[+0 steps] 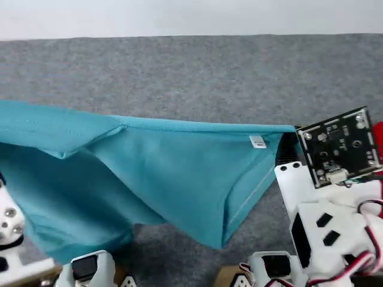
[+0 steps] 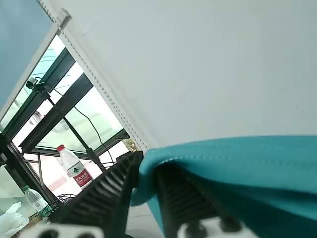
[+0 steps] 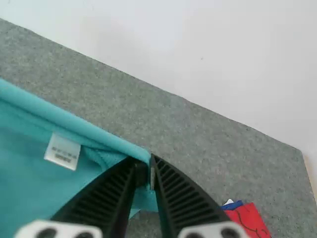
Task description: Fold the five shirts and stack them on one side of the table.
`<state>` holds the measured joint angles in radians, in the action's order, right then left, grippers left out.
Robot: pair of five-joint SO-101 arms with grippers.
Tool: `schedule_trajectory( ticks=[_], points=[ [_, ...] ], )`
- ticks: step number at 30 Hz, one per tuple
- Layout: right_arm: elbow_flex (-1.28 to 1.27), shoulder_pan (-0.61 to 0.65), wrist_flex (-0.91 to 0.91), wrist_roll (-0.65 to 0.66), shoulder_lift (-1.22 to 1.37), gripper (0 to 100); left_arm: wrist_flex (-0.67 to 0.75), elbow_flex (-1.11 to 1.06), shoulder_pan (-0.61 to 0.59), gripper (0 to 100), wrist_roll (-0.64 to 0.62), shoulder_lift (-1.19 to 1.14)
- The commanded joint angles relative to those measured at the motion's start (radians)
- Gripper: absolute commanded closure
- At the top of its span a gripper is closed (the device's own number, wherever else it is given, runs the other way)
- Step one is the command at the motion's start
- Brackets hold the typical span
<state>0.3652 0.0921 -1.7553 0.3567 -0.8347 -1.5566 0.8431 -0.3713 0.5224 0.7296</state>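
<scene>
Above the grey felt-covered tabletop (image 1: 209,78), a teal fabric shirt (image 1: 167,173) is strung up like washing on a line, its top edge pulled into a nearly straight band running from the left border of the high view across to the right arm. Below that edge the cloth sags in loose folds toward the near side; I cannot tell whether the lowest fold touches the felt.

The right tool (image 3: 148,166) is nipped down narrow on the shirt's upper corner, with its two black ribbed fingers (image 3: 116,191) pressed together and a sliver of teal caught between them. A small white sewn-in label (image 1: 257,142) sits on the cloth just beside that corner. Over the grip, the arm's white plastic body (image 1: 323,227) carries a black circuit board (image 1: 341,146) tilted toward the room.

The left tool (image 2: 148,161) holds the opposite end of the shirt. A rolled fold of teal hem lies clamped between its dark ribbed fingers and the cloth trails away from them. Behind it are a pale wall, a window with a dark frame and a clear plastic bottle with a red cap (image 2: 74,166).

On the right side of the felt lies a red and blue item (image 3: 242,215), well apart from the shirt.
</scene>
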Motion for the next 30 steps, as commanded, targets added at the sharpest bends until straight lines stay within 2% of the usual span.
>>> schedule_trajectory(
  ticks=[1, 10, 13, 19, 25, 30],
  points=[
    [-0.005, 0.001, -0.031, 0.006, -0.022, 98.7, 0.002, -0.004, 0.006, 100, 0.008, -0.008],
    [-0.098, 0.001, -0.010, 0.023, 0.004, 98.7, -0.078, -0.056, 0.035, 100, 0.008, -0.017],
    [-0.227, 0.001, 0.068, 0.023, 0.010, 98.7, -0.083, -0.166, 0.086, 100, 0.008, -0.011],
    [-0.560, 0.001, 0.343, 0.025, 0.019, 98.7, -0.069, -0.475, 0.092, 100, 0.008, -0.015],
    [-0.911, 0.044, 0.684, 0.060, 0.022, 98.7, 0.064, -0.851, 0.094, 100, 0.008, -0.015],
    [-1.097, 0.076, 0.951, 0.075, 0.090, 98.7, 0.307, -1.155, 0.095, 100, 0.008, -0.017]
  ],
)
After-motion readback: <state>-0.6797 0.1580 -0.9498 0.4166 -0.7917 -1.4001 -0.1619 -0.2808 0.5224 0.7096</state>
